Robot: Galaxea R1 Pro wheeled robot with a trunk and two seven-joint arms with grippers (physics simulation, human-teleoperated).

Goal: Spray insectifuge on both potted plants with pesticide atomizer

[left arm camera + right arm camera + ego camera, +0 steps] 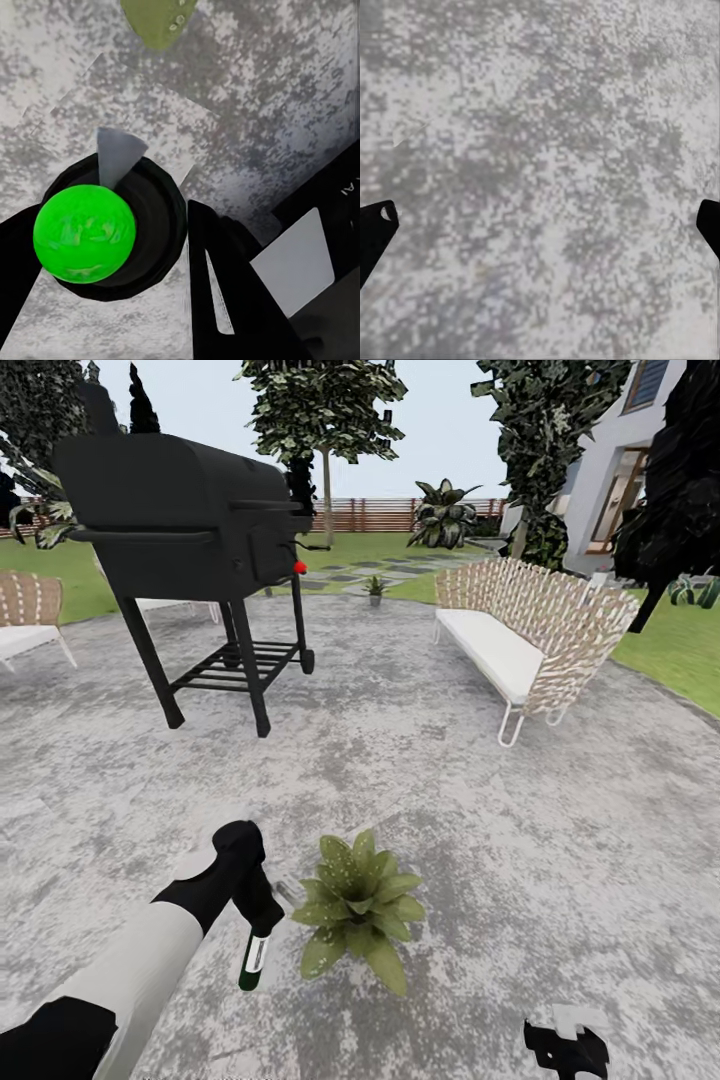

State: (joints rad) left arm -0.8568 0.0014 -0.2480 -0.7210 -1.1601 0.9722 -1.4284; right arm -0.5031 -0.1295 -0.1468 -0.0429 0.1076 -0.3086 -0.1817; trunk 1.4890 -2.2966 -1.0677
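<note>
My left gripper (260,925) is shut on the pesticide atomizer (254,961), a small dark green-black bottle hanging just above the patio. In the left wrist view, the atomizer (85,234) shows its bright green end and a pale nozzle (116,152) between my black fingers (225,300). Right beside it stands a potted plant (358,905), a low green rosette with whitish specks at its centre. One speckled leaf (159,19) shows in the left wrist view. The second potted plant (375,587) is far off at the patio's back edge. My right gripper (566,1048) hangs open over bare paving (540,187).
A black barbecue grill (190,530) stands on the patio at the back left. A wicker sofa (525,630) is at the right and a wicker seat (25,615) at the far left. Lawn (680,650), a wooden fence (380,513), trees and a house lie beyond.
</note>
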